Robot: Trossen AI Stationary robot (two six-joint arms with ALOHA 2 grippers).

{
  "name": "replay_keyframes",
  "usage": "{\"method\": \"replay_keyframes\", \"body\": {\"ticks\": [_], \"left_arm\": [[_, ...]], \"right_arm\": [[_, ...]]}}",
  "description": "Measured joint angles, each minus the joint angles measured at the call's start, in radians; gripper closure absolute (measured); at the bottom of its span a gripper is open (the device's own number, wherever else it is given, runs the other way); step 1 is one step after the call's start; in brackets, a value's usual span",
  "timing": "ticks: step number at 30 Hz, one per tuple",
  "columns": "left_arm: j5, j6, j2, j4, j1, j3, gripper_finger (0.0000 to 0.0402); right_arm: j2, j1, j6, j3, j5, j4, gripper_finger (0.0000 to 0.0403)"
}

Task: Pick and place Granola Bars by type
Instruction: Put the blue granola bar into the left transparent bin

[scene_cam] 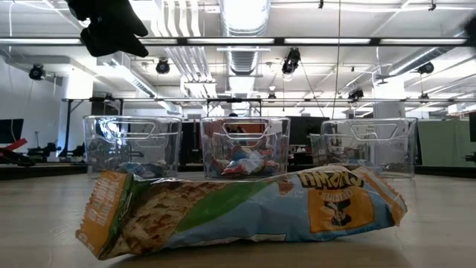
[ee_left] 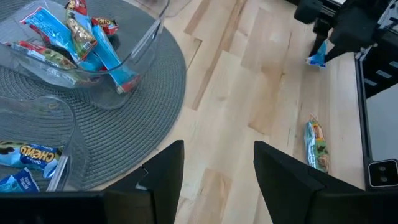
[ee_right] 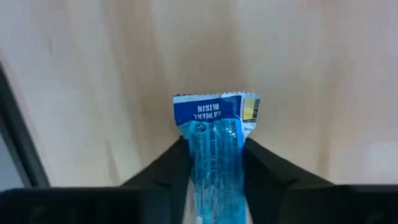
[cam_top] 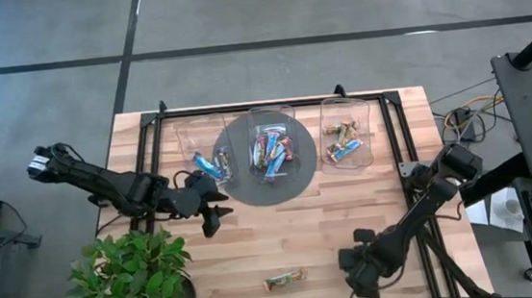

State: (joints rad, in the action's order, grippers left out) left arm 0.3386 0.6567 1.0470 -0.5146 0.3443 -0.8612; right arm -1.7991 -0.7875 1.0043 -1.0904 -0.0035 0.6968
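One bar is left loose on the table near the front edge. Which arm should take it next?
Left. The left pincer is open and empty beside the mat, with the loose bar in its wrist view. The right pincer sits closer, but is shut on a blue bar it must still drop.

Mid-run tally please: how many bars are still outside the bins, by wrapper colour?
blue-wrapped bar, held in the right gripper: 1
green-and-orange bar, lying on the table: 1
Total outside the clear bins: 2
The left gripper hovers open beside the grey mat.
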Motion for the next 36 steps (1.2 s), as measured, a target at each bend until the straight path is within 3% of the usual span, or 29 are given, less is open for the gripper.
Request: {"method": "replay_keyframes", "body": {"ticks": [3,6,11,13,15,20,23,28,36], "left_arm": [[0.0,0.0,0.0,-0.002,0.0,0.0,0.0225],[0.0,0.011,0.0,-0.002,0.0,0.0,0.0225],[0.03,0.045,-0.003,0.026,0.001,0.0,0.0225],[0.085,0.019,-0.003,0.069,0.007,0.0,0.0225],[0.159,-0.03,-0.003,0.134,0.008,0.0,0.0225],[0.339,-0.144,-0.003,0.354,-0.009,0.0,0.0225],[0.374,-0.197,-0.005,0.42,-0.03,0.0,0.0225],[0.459,-0.303,0.017,0.418,-0.031,0.0,0.0225],[0.477,-0.37,0.121,0.424,-0.057,0.0,0.0225]], "right_arm": [[0.031,0.053,0.045,0.001,0.064,-0.009,0.0346],[0.1,0.131,0.114,0.002,0.182,-0.026,0.0365],[0.275,0.286,0.235,0.006,0.551,-0.083,0.0352],[0.345,0.355,0.27,0.017,0.7,-0.146,0.0343],[0.397,0.427,0.242,0.037,0.78,-0.257,0.0339],[0.431,0.61,0.009,0.114,0.728,-0.766,0.0337],[0.402,0.7,0.006,0.126,0.706,-0.964,0.0336],[0.354,0.778,0.033,0.093,0.664,-1.015,0.0335],[0.227,0.814,-0.053,-0.057,0.583,-1.015,0.0335]]}}
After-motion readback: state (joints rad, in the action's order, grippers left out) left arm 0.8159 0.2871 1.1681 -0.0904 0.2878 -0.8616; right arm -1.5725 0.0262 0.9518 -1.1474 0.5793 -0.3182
